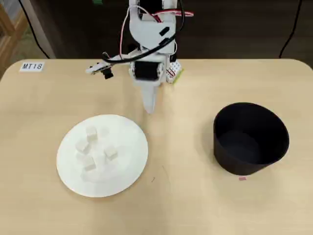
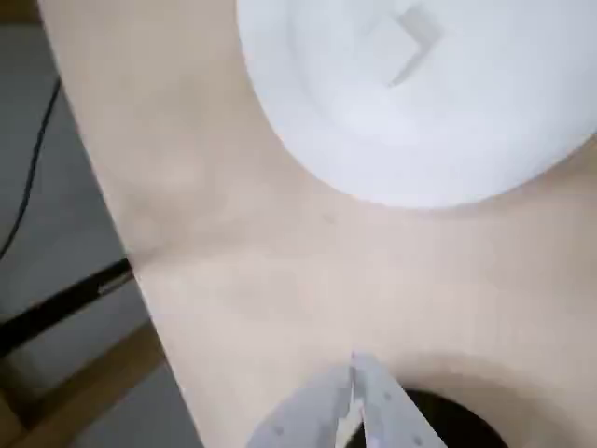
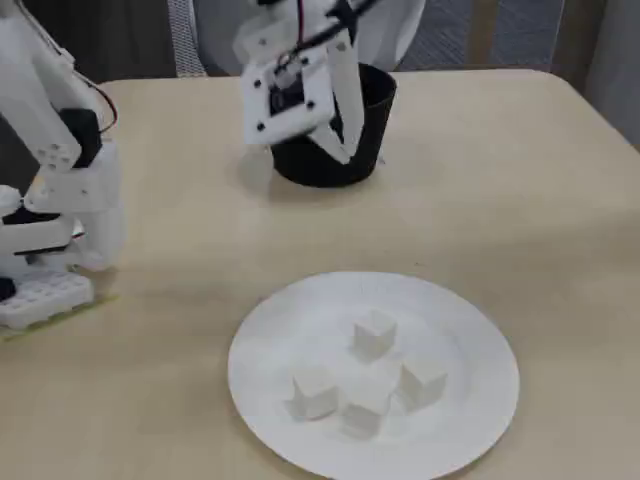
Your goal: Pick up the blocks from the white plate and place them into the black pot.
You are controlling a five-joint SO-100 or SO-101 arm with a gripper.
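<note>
Your desk (image 1: 186, 205): smooth pale wood-look top with rounded corners, a small "MT18" label (image 1: 32, 66) at its far left corner in the overhead view.

White plate (image 1: 129, 169): round, flat, matte, with a shallow raised rim; it sits near the front edge, left of centre in that view.

Blocks (image 1: 111, 152): your small off-white cubes, sharp-edged, four clearly countable, clustered loosely on the plate's middle.

Black pot (image 1: 274, 142): matte, round, tall straight walls, no handles; right side of the desk, well apart from the plate.

Pincer (image 1: 149, 108): white plastic, tapered to a point, fingers pressed together, holding nothing, raised over bare desk between plate and pot.
</note>
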